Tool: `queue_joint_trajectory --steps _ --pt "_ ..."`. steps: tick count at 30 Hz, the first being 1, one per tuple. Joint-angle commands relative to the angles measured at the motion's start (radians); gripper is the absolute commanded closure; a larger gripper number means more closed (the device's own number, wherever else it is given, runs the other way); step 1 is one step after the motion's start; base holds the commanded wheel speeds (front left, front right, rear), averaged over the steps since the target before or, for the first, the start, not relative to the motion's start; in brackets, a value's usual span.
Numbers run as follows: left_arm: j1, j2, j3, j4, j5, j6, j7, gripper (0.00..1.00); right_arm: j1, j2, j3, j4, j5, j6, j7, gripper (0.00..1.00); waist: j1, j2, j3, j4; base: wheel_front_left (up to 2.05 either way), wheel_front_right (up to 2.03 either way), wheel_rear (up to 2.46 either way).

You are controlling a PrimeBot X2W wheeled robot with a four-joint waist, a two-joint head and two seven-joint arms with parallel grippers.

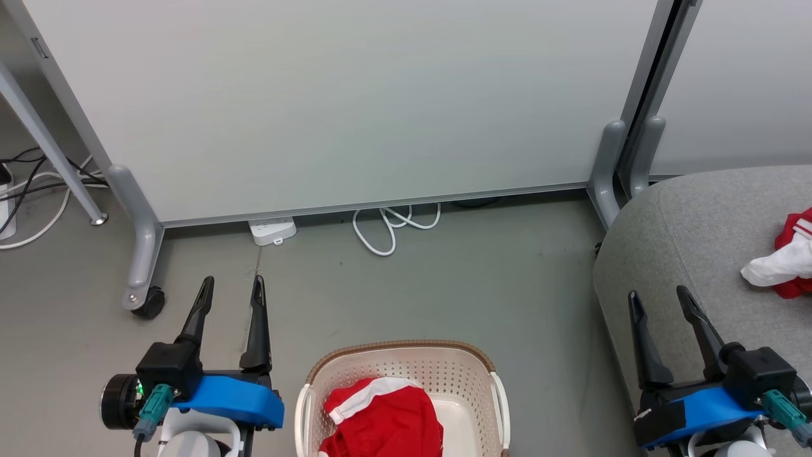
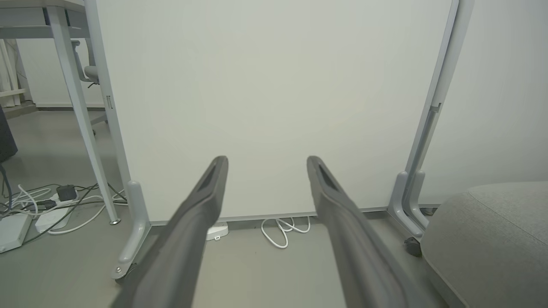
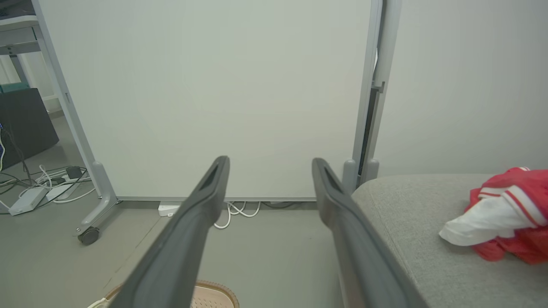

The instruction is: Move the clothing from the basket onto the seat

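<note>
While one red garment (image 1: 380,422) with a white stripe lies bunched in the basket (image 1: 406,350), a second garment (image 1: 790,257), red with a white part spilling out, sits on the seat (image 1: 685,235) at the right edge of the head view. The basket stands on the grey floor (image 1: 444,285) between the two arms. The seat is to its right, its rounded flank facing the basket across a strip of floor.

The left hand (image 1: 233,279) hovers over the floor left of the basket, its two dark fingers spread wide with nothing between them. The right hand (image 1: 657,292) is over the seat's near left corner, likewise wide open and empty, well apart from the second garment.

Beyond the basket a pale partition panel (image 1: 342,101) closes off the far side. At its foot lie a white power strip (image 1: 273,230) and a looped white cable (image 1: 390,228). The panel's left leg ends in a black caster (image 1: 149,303), just left of the left hand's fingers. Further left a slanted desk leg (image 1: 51,149) stands among a tangle of cables (image 1: 32,184).
</note>
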Motion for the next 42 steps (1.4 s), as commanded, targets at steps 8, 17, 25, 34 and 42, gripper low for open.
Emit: queue_joint_trajectory --steps 8,17,25,34,42 --pt "0.025 -0.007 0.021 0.013 0.015 -0.014 -0.003 0.00 0.033 0.015 -0.005 0.008 0.008 0.000 -0.001 0.00 0.0001 0.0000 -0.005 0.004 0.00 0.00 0.00" --pt "0.024 -0.008 0.019 0.021 0.009 -0.019 -0.003 0.00 0.035 0.017 -0.009 0.009 0.006 0.000 -0.001 0.00 0.0001 0.0000 -0.003 0.005 0.00 0.00 0.00" --pt "-0.010 -0.008 -0.011 0.024 -0.002 -0.021 -0.003 0.00 0.021 0.011 -0.003 0.008 0.002 0.000 0.000 0.00 0.0001 0.0000 0.008 0.000 0.00 0.00 0.00" --pt "-0.141 -0.008 -0.140 0.104 0.017 -0.036 -0.003 0.00 -0.073 -0.022 0.013 -0.034 -0.002 0.000 -0.001 0.00 0.0001 0.0000 0.108 -0.068 0.00 0.00 0.00" --pt "-0.332 0.052 -0.351 0.281 0.013 -0.035 -0.003 0.00 -0.226 -0.031 0.024 -0.088 -0.001 0.000 0.000 0.00 0.0001 0.0000 0.304 -0.147 0.00 0.00 0.00"
